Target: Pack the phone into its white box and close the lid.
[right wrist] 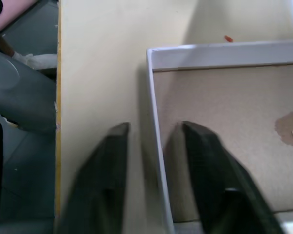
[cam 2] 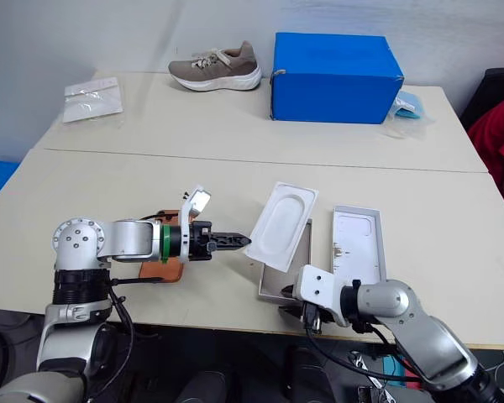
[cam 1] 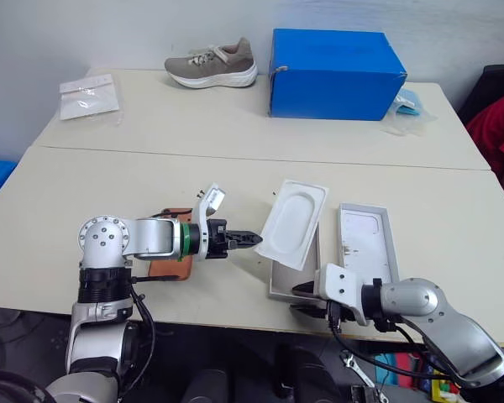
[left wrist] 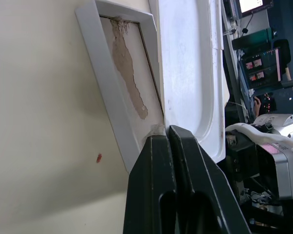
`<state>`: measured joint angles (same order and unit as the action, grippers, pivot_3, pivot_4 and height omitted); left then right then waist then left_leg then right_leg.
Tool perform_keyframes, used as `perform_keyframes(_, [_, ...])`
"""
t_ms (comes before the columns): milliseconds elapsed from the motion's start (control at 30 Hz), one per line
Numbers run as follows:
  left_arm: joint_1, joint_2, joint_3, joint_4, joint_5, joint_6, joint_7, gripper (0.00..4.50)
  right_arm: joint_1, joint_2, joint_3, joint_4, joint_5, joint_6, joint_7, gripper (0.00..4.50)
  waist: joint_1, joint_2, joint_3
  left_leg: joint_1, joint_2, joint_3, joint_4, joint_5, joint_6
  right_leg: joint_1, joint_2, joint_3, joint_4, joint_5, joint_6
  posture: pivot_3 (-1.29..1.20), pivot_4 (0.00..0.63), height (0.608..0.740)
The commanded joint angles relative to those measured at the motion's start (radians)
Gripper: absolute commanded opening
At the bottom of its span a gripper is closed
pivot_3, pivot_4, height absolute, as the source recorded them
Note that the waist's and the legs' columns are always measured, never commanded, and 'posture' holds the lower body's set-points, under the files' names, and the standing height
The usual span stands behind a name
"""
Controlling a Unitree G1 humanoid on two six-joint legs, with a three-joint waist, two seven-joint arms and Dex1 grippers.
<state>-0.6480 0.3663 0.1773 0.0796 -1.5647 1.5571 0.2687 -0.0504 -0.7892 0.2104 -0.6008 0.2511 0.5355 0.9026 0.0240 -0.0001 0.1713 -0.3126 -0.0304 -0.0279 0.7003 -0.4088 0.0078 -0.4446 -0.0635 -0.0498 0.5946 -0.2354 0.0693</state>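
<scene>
My left gripper [cam 1: 252, 239] is shut on the edge of a white moulded insert [cam 1: 292, 222] and holds it tilted above the white box [cam 1: 284, 282]. The box's grey floor with a brown smudge [left wrist: 129, 68] shows under the insert. Beside the box, on its right, the lid [cam 1: 367, 243] lies open side up. The copper-orange phone [cam 1: 162, 267] lies on the table, mostly hidden behind my left forearm. At the box's near end, my right gripper [right wrist: 154, 127] is open, with one finger inside and one outside the box's wall [right wrist: 155, 117].
A large blue box [cam 1: 336, 74], a grey shoe [cam 1: 212, 64] and a plastic bag [cam 1: 89, 94] lie on the far table. The table's front edge runs just below the white box. A person's red sleeve [cam 1: 500, 126] shows at the right.
</scene>
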Motion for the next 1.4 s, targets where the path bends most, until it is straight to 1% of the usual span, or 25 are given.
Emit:
perform_keyframes(33, [0.031,0.021,-0.034,-0.050,-0.121,-0.059,0.073,0.00,0.032,-0.020,-0.121,-0.140,0.120,0.077,0.002,3.13,0.001,0.000,0.000,0.000,0.000,0.000,0.000,0.000,0.000,0.000,0.000,0.000,0.000,0.000,0.000,0.00,0.150,0.740])
perform_keyframes(133, [0.070,0.056,-0.092,-0.091,-0.212,-0.122,0.148,0.00,0.089,-0.039,-0.267,-0.231,0.237,0.151,-0.002,4.24,0.002,0.000,0.000,0.000,0.000,-0.001,0.000,0.000,0.000,0.000,0.000,0.000,0.000,0.000,0.000,0.00,0.150,0.740])
perform_keyframes(167, [0.087,0.068,-0.115,-0.107,-0.242,-0.147,0.174,0.00,0.119,-0.050,-0.340,-0.253,0.285,0.171,0.009,4.46,0.002,0.000,0.000,0.000,0.000,-0.001,0.000,0.000,0.000,0.000,0.000,0.000,0.000,0.000,0.000,0.00,0.150,0.740])
perform_keyframes(267, [0.138,0.113,-0.173,-0.149,-0.319,-0.224,0.241,0.00,0.207,-0.084,-0.502,-0.285,0.358,0.191,0.042,4.46,0.004,0.000,0.000,0.000,0.000,-0.001,0.000,0.000,0.000,0.000,-0.001,0.000,-0.001,0.000,0.000,0.00,0.150,0.740])
perform_keyframes(367, [0.178,0.147,-0.220,-0.177,-0.384,-0.303,0.292,0.00,0.270,-0.105,-0.599,-0.286,0.387,0.197,0.049,4.46,0.004,0.000,0.000,-0.001,0.000,-0.001,-0.001,0.000,0.000,0.001,-0.001,0.000,-0.001,0.000,0.000,0.00,0.150,0.740])
perform_keyframes(433, [0.198,0.147,-0.244,-0.193,-0.405,-0.341,0.306,0.00,0.298,-0.111,-0.639,-0.281,0.407,0.199,0.049,4.46,0.004,0.000,0.000,0.000,0.000,-0.001,-0.001,0.000,0.000,0.001,-0.001,0.000,-0.001,0.000,0.000,0.00,0.150,0.740])
perform_keyframes(633, [0.223,0.149,-0.312,-0.260,-0.408,-0.391,0.297,0.00,0.320,-0.120,-0.637,-0.279,0.402,0.185,0.039,4.46,0.003,0.000,0.000,0.000,0.000,-0.001,-0.001,0.000,0.000,0.001,0.000,0.001,-0.001,0.000,0.000,0.00,0.150,0.740])
perform_keyframes(967, [0.224,0.185,-0.365,-0.258,-0.408,-0.414,0.304,0.00,0.323,-0.111,-0.608,-0.271,0.390,0.167,0.014,4.46,0.003,0.000,0.000,0.000,0.000,-0.001,-0.001,0.000,0.001,0.001,0.000,0.001,-0.001,0.000,0.000,0.00,0.150,0.740])
perform_keyframes(1100, [0.215,0.188,-0.378,-0.261,-0.408,-0.404,0.270,0.00,0.309,-0.112,-0.590,-0.260,0.386,0.160,0.004,4.46,0.003,0.000,0.000,0.000,0.000,-0.001,-0.001,0.000,0.001,0.001,0.000,0.001,-0.001,0.000,0.000,0.00,0.150,0.740])
perform_keyframes(1200, [0.202,0.190,-0.378,-0.244,-0.408,-0.409,0.263,0.58,0.295,-0.114,-0.575,-0.251,0.381,0.156,-0.002,4.50,0.003,0.000,0.000,0.000,0.000,-0.001,-0.001,0.000,0.001,0.001,0.000,0.001,-0.001,0.000,0.000,0.00,0.150,0.740])
perform_keyframes(1400, [0.182,0.197,-0.365,-0.243,-0.408,-0.400,0.206,2.37,0.290,-0.108,-0.554,-0.249,0.371,0.144,-0.017,4.50,0.003,0.000,0.000,-0.001,0.000,-0.001,-0.002,0.000,0.001,0.001,0.000,0.000,-0.002,0.000,0.000,0.00,0.150,0.740])
